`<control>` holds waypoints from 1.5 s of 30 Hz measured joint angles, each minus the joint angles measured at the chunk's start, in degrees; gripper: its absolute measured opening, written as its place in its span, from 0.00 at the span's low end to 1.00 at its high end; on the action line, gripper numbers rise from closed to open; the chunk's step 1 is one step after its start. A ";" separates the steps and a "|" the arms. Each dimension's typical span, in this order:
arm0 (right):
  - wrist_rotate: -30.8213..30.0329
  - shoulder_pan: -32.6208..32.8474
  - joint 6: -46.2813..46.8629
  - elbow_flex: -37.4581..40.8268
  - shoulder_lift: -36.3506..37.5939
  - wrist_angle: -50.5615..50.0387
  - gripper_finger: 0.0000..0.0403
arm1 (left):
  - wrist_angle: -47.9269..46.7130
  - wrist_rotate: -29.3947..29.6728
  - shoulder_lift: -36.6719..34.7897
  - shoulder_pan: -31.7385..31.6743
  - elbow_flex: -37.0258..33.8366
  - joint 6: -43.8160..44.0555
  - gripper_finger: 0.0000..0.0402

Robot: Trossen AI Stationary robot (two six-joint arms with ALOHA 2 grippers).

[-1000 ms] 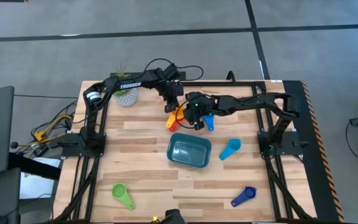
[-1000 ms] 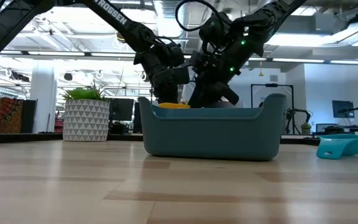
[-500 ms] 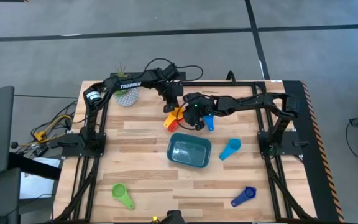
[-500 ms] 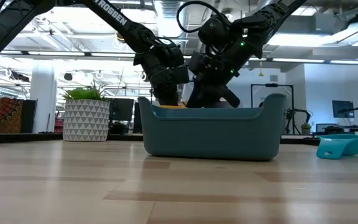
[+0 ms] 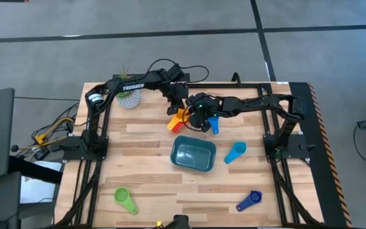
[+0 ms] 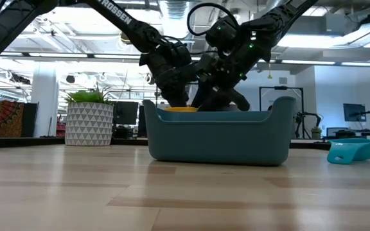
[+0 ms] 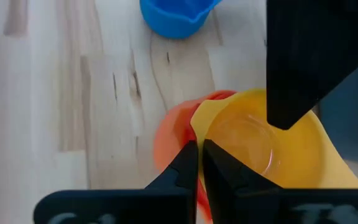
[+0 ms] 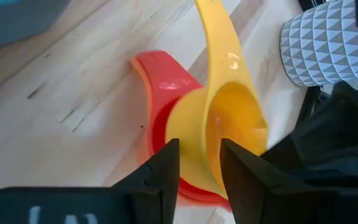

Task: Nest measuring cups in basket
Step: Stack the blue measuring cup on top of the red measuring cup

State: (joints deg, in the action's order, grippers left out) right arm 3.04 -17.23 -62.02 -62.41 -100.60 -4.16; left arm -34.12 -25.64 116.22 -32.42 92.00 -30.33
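A yellow cup [image 8: 229,118] sits nested in a red cup [image 8: 163,81] held above the table just beyond the teal basket [image 5: 194,154]. My left gripper [image 7: 199,155] is shut on the rim of this stack. My right gripper [image 8: 197,165] stands open across the yellow cup's wall, one finger inside the bowl and one outside. In the high view both grippers meet over the stack [image 5: 178,117]. A blue cup [image 5: 213,124] lies beside it. The light blue [image 5: 235,151], dark blue [image 5: 249,201] and green [image 5: 124,198] cups lie apart on the table. My left gripper pinches the stack's rim [image 7: 196,132] between its two shut fingers, slanting down from the table's far side. Yellow and red both show at the fingertips; which wall lies between them I cannot tell. My right gripper straddles the yellow cup's wall [image 8: 199,134]; whether its fingers touch it I cannot tell.
A white patterned plant pot [image 5: 129,98] stands at the far left, close behind my left arm. The basket's near wall [image 6: 217,138] hides the foot of the stack in the low view; only a yellow edge [image 6: 180,109] shows over its rim.
My right gripper has rolled about its own axis while staying at the stack. My left gripper has kept its hold and rolled a little. The stack has stayed beside the basket's far side.
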 joint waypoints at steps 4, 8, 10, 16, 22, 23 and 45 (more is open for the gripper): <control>0.54 -0.65 -0.02 0.00 0.00 -0.17 0.27 | -0.47 0.43 0.00 0.10 1.38 -0.57 0.00; 0.80 -1.09 -0.06 0.00 0.00 -0.15 0.15 | -0.59 0.46 0.00 0.06 2.42 -0.46 0.00; 1.41 -1.21 -0.15 0.00 0.00 -0.09 0.07 | -0.48 0.32 0.00 0.10 2.62 0.38 0.00; 1.94 -2.01 0.84 0.02 -0.07 0.04 0.05 | -0.99 3.51 -0.08 0.10 2.68 2.30 0.01; -4.00 -1.95 3.39 0.04 0.91 -0.55 0.02 | -1.33 7.98 -0.21 -0.19 2.66 5.60 0.08; -5.79 -1.94 4.12 0.04 1.32 -1.30 0.03 | -1.34 8.98 -0.38 -0.24 2.66 6.39 0.09; -17.15 -14.66 45.20 16.91 22.44 -25.24 0.01 | -0.57 6.98 -2.75 -1.08 -2.55 13.13 0.19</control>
State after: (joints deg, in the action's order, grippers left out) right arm -14.11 -31.89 -16.82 -45.50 -78.16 -29.41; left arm -34.68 -18.67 113.47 -33.49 89.45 -17.20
